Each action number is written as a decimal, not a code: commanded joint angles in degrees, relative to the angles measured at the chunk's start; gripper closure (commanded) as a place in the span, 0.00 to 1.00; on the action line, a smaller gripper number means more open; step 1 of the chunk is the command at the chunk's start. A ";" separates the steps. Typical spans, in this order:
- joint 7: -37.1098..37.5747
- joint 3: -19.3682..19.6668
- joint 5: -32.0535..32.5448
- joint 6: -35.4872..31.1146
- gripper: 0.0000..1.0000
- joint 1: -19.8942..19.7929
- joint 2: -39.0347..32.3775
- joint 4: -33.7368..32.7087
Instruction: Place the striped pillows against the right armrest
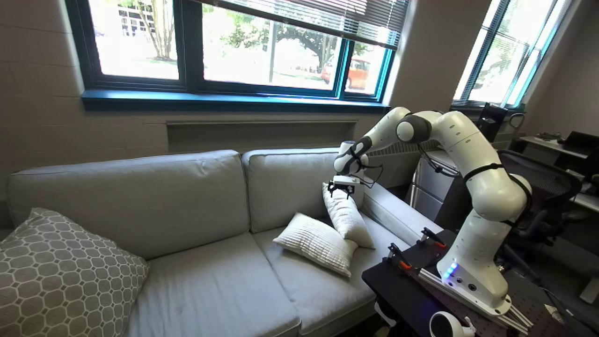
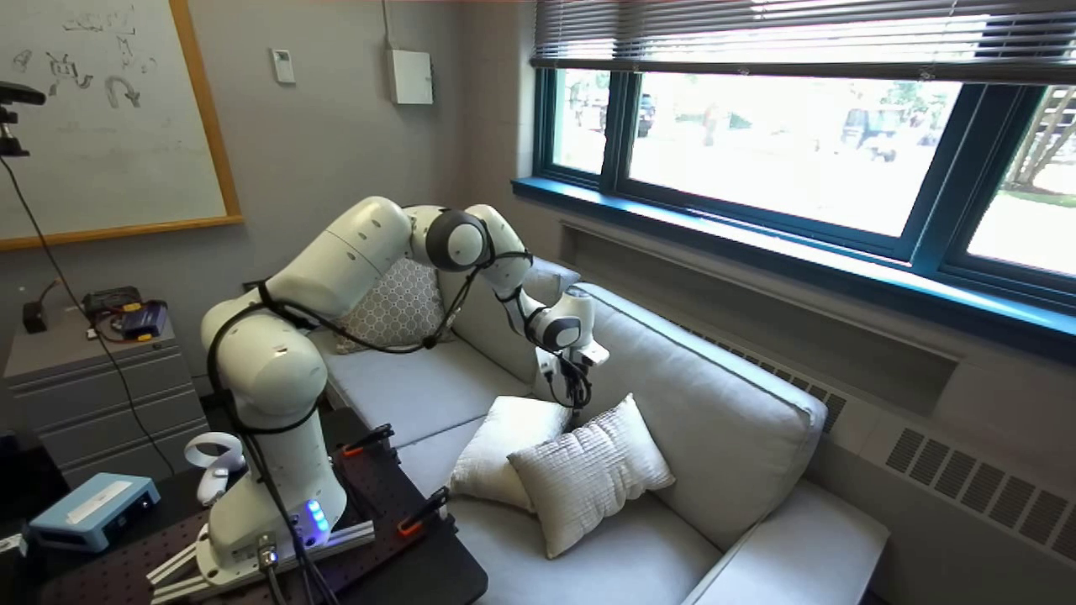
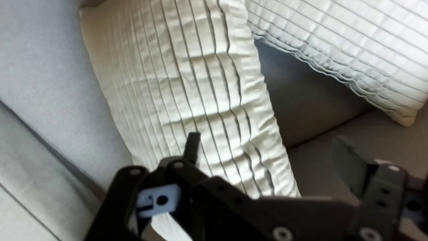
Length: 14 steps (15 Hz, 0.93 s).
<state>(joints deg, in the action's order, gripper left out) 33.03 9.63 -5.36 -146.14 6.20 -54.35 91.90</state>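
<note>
At the left end of the light grey sofa (image 1: 210, 271) sits a large grey pillow with a white lattice pattern (image 1: 70, 276), a blue-framed window (image 1: 262, 56) above and behind. On the right-hand seat cushion (image 1: 309, 292) one cream striped pillow (image 1: 316, 243) lies at a slant, its corner crossing in front of the lower part of the other cream striped pillow (image 1: 344, 215), which tips up toward the back cushion (image 1: 290, 187). Over that one's upper end hangs the black gripper (image 1: 339, 196), pointing down, its jaws spread apart; in the wrist view one finger (image 3: 192, 147) shows over the pleats and its mate beyond the pillow's edge. Whether either touches the pillow I can't tell. Next comes the right armrest (image 1: 402, 215), a strip of seat showing between it and the nearer pillow. Further right, two orange-tipped clamps (image 1: 399, 256) sit at the edge of a black table (image 1: 390, 281), where the white Panda arm (image 1: 472, 140) stands, blue lights (image 1: 450, 270) glowing at its base. Behind it is a black mesh office chair (image 1: 545, 182).
</note>
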 commanded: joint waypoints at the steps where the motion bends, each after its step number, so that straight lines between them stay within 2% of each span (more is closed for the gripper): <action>1: 8.10 2.66 -0.33 0.82 0.00 2.49 -10.39 -9.73; 6: 21.27 7.43 0.72 2.75 0.00 4.75 -22.75 -20.48; 11: 30.37 9.72 3.62 9.99 0.00 5.28 -31.28 -30.80; 12: 31.61 10.17 4.62 11.58 0.25 5.27 -32.22 -32.32; 13: 32.33 10.20 5.44 13.02 0.26 4.88 -32.84 -33.76; 14: 33.14 10.36 6.22 14.02 0.31 4.61 -33.11 -34.69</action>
<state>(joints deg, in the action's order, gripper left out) 62.39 18.89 -1.85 -136.85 11.66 -83.45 64.11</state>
